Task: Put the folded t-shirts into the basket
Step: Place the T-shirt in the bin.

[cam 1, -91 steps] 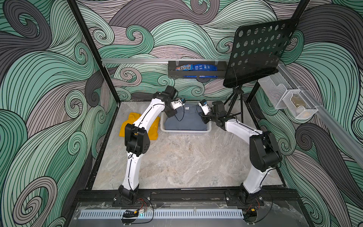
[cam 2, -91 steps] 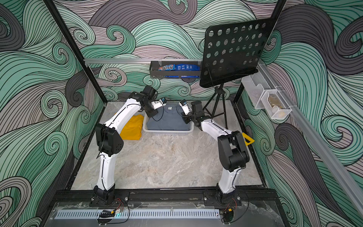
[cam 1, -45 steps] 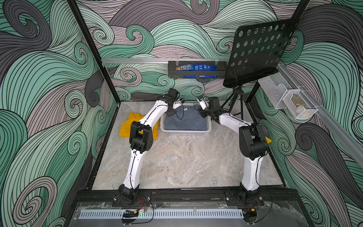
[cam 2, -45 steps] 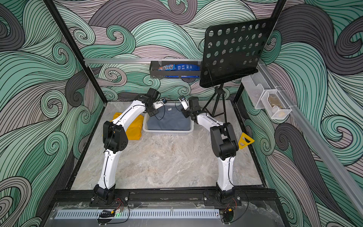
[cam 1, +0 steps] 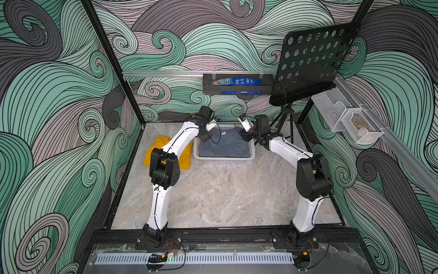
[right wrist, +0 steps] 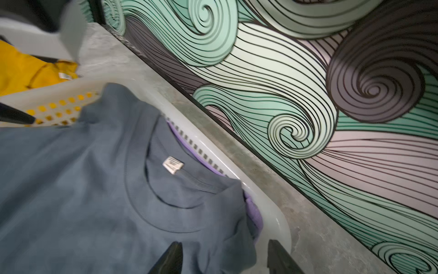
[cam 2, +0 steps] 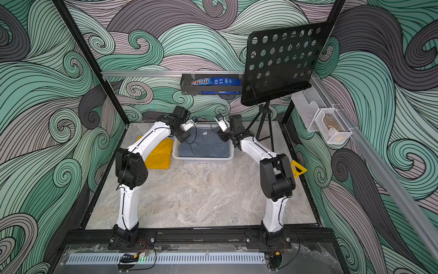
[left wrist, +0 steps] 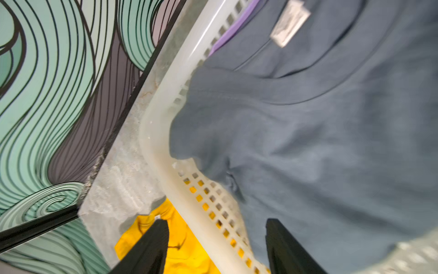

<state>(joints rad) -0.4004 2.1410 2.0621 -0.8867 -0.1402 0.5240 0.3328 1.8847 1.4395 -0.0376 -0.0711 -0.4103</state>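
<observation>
A grey marble tabletop lies inside wave-patterned walls. At upper centre in both top views, the basket holds the slate grey t-shirt over the lavender t-shirt. The mustard t-shirt lies just left of it, partly behind my left arm. My left gripper and right gripper hang wide and empty above the basket. A music stand fills the upper right.

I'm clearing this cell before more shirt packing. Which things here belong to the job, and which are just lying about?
Belongs to the job: grey t-shirt, on top in the basket; lavender t-shirt under it; yellow t-shirt on the table beside the basket.
Just lying about: music stand; black rack of snack bags; wire mesh bins; yellow triangle.
</observation>
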